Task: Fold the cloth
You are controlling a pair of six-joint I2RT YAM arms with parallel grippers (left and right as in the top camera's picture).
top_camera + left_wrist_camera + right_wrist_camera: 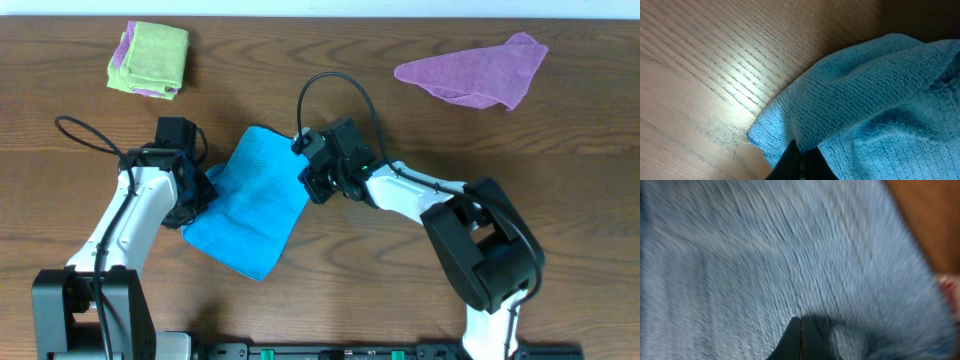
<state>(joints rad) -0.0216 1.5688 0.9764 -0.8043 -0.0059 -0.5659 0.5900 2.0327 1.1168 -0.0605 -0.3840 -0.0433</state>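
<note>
I hold the left hand point(198, 193) closed on the left edge of the cloth point(248, 212); to fold well, I should lift only enough to clear the tabletop point(400, 140) and carry that edge across until the borders meet squarely. The right hand point(313, 184) is closed against the right edge, though I cannot tell whether it pinches fabric. The cloth lies mid-tabletop, between both hands.

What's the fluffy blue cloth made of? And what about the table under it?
The blue cloth looks like soft microfibre or terry: matte, with fine ribbed rows of tiny loops seen up close. The table looks like wood or a wood-look laminate: brown with long grain lines and a smooth, slightly shiny finish that reflects light.
</note>
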